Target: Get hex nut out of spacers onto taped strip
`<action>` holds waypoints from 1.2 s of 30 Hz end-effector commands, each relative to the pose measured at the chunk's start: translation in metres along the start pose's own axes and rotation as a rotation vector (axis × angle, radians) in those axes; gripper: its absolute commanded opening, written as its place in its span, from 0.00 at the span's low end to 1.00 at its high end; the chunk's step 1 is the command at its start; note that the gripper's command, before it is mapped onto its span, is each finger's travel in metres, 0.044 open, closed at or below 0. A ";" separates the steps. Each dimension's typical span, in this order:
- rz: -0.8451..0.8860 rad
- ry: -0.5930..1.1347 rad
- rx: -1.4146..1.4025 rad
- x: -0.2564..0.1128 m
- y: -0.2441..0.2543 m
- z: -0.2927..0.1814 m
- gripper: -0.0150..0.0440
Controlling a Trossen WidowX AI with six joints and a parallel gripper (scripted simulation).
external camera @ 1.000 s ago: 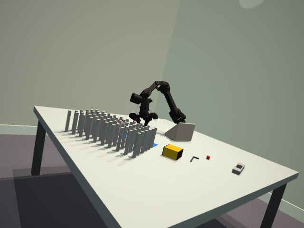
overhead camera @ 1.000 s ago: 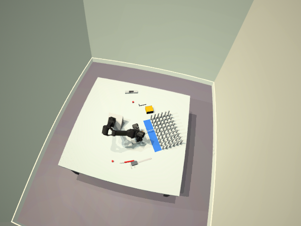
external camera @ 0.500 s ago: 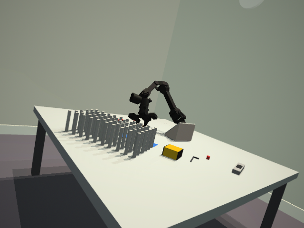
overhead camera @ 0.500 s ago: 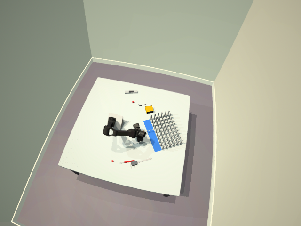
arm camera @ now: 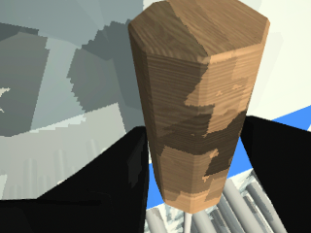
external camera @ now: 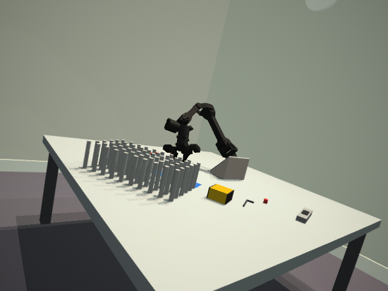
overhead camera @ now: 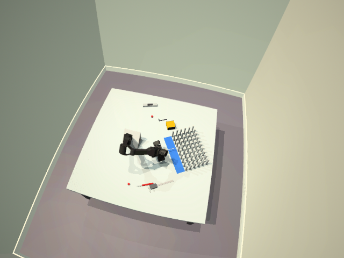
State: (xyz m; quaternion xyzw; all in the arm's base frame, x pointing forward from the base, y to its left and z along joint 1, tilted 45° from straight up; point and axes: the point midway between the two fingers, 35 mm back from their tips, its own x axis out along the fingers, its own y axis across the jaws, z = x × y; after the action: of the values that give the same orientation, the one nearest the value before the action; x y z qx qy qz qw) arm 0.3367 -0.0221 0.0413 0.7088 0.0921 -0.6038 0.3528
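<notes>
My gripper (external camera: 180, 157) (arm camera: 193, 131) is shut on the wooden handle (arm camera: 194, 97) of a tool, above the table just in front of the blue taped strip (overhead camera: 178, 164) (external camera: 197, 185) (arm camera: 293, 117). The tool's thin metal shaft (overhead camera: 172, 149) (arm camera: 188, 224) runs from the handle across the strip toward the spacers. Its hooked end cannot be made out. The standing grey spacers (external camera: 88, 154) (arm camera: 237, 200) form a dense field beyond the strip; those visible look upright. The hex nut cannot be made out in any view.
A yellow block (overhead camera: 170, 124) (external camera: 220, 193) stands near the field's corner. Beyond it lie a black hex key (overhead camera: 163, 120) (external camera: 248, 201), a red cube (overhead camera: 151, 116) (external camera: 265, 200) and a grey-white device (overhead camera: 146, 105) (external camera: 304, 216). A red-handled tool (overhead camera: 147, 184) and a grey block (overhead camera: 152, 186) lie opposite.
</notes>
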 end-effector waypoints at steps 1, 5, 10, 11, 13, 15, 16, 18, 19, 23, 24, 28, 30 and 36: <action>0.003 0.004 0.004 0.002 0.001 -0.006 0.25; 0.003 0.004 0.004 0.003 0.001 -0.008 0.25; 0.003 0.004 0.004 0.004 0.001 -0.011 0.25; 0.004 0.004 0.004 0.005 0.001 -0.012 0.25; 0.004 0.004 0.004 0.005 0.001 -0.013 0.25; 0.004 0.004 0.004 0.006 0.001 -0.014 0.25; 0.004 0.004 0.004 0.006 0.001 -0.015 0.25; 0.004 0.004 0.004 0.006 0.001 -0.016 0.25; 0.004 0.004 0.004 0.007 0.001 -0.017 0.25; 0.004 0.005 0.004 0.008 0.001 -0.019 0.25; 0.004 0.005 0.004 0.008 0.001 -0.020 0.25; 0.004 0.005 0.004 0.009 0.001 -0.022 0.25; 0.005 0.005 0.004 0.010 0.001 -0.023 0.25; 0.005 0.005 0.004 0.011 0.001 -0.027 0.25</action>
State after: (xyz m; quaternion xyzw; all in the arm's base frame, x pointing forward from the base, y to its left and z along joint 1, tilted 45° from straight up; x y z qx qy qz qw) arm 0.3565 -0.0117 0.0331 0.7093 0.0919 -0.6029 0.3535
